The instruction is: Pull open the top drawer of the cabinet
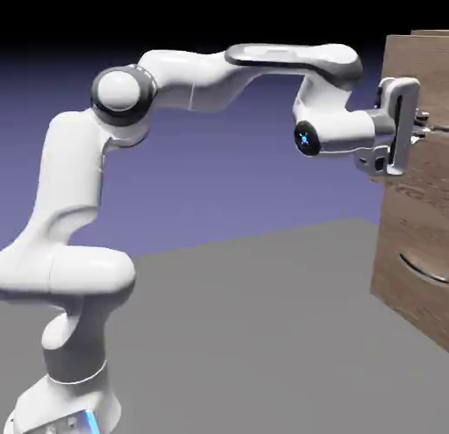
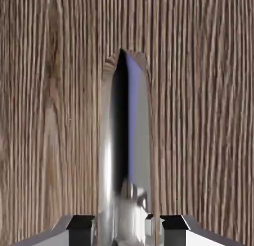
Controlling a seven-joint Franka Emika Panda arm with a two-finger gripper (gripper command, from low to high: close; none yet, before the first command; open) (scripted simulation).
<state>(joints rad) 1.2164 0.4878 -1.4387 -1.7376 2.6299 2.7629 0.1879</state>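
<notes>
Nearest me, my arm's white base stands at the exterior view's lower left, the arm reaching right. My gripper is open at the handle of the top drawer, high on the wood-grain cabinet at the exterior view's right; a lower curved handle shows beneath.
</notes>
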